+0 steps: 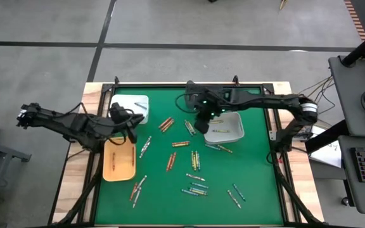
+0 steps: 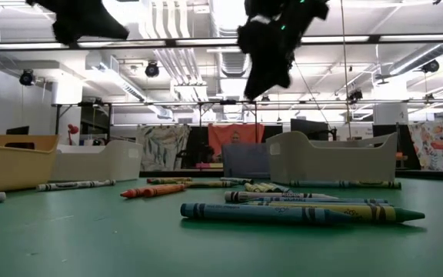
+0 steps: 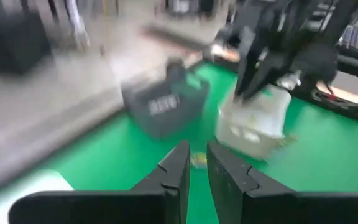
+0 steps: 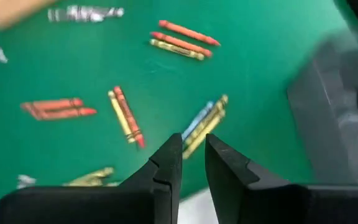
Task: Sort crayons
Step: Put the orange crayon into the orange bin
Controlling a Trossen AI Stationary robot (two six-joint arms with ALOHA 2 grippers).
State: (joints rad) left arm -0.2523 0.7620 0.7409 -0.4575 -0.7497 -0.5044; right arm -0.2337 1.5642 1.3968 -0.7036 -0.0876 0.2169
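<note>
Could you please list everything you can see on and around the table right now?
Crayons: a few dozen, red-orange, yellow, green-blue and grey-white, scattered over the mat's middle and near half.
Mat: one, green, covering the tabletop.
Yellow tray: one, left side of the mat.
White tray: one, far-left corner.
White bin: one, right of centre.
Grey bin: one, at the mat's far edge, seen in the left wrist view.
Desk: one, dark, with a keyboard, right of the table.
Left tool: one, dark, over the yellow tray's far end, fingers close together with a narrow gap, holding nothing visible.
Right tool: one, dark, raised beside the white bin, fingers slightly apart, empty.
</note>
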